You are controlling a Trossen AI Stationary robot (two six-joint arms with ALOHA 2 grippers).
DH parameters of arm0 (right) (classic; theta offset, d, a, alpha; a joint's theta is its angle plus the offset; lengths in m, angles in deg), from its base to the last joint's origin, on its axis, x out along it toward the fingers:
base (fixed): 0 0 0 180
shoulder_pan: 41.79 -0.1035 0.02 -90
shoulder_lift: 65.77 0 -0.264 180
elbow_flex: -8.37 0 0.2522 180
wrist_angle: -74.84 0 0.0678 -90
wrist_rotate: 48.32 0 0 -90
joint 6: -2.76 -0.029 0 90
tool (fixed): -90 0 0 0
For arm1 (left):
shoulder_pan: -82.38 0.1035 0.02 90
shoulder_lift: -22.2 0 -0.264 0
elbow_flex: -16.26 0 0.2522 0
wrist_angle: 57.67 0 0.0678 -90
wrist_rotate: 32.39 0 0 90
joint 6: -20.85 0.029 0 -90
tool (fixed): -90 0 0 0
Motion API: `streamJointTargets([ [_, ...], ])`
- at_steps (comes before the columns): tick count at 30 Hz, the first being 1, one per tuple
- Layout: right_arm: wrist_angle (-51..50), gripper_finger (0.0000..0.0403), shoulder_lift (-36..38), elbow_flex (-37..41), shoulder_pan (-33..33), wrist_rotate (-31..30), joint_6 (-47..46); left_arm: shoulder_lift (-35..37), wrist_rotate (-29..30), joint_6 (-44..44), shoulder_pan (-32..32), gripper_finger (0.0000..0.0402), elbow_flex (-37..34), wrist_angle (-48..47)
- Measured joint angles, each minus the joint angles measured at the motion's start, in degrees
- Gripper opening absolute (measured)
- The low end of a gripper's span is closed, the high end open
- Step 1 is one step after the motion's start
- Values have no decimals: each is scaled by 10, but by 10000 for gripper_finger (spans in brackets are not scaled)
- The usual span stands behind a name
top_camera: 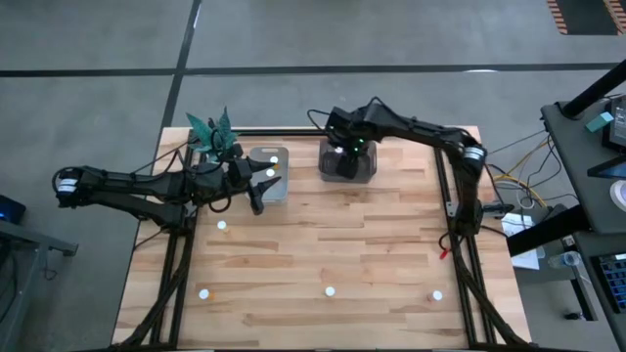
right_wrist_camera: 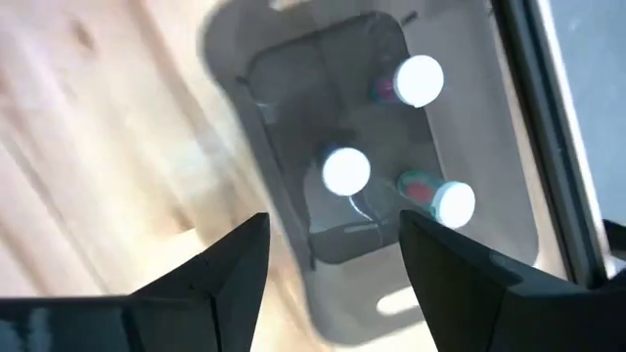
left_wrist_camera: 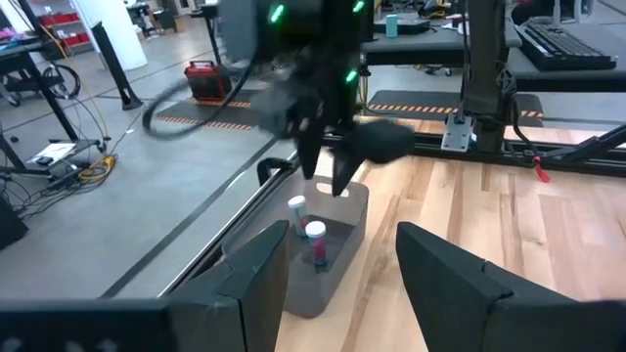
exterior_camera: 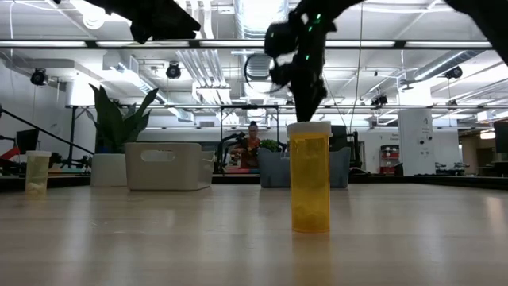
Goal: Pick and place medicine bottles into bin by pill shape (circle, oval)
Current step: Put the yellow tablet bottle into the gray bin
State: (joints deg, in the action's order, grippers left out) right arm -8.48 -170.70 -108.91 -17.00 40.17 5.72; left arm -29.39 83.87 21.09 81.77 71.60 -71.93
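Observation:
Several medicine bottles with white caps stand on the wooden table: one at the left and three along the near side. The low view shows one orange bottle close up. Two caps show in the light bin. Three bottles stand in the dark bin. My right gripper hangs open and empty above the dark bin. My left gripper is open and empty above the light bin.
A green plant stands at the far left corner behind the light bin. The black table frame runs along the table's edges. The middle of the table between the bins and the near row of bottles is bare wood.

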Motion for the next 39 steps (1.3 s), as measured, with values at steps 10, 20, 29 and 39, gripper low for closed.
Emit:
streamJointTargets([
  [10,158,219,179,181,-106,0,-50,-12,0,-15,-3,173,0,0],
  [20,341,219,360,394,-180,0,-47,-28,0,-44,-3,173,3,2],
  [29,510,219,504,569,-199,0,13,-32,-7,-136,-4,173,2,1],
  [39,656,219,627,703,-199,19,53,-56,-34,-253,-7,173,9,0],
])
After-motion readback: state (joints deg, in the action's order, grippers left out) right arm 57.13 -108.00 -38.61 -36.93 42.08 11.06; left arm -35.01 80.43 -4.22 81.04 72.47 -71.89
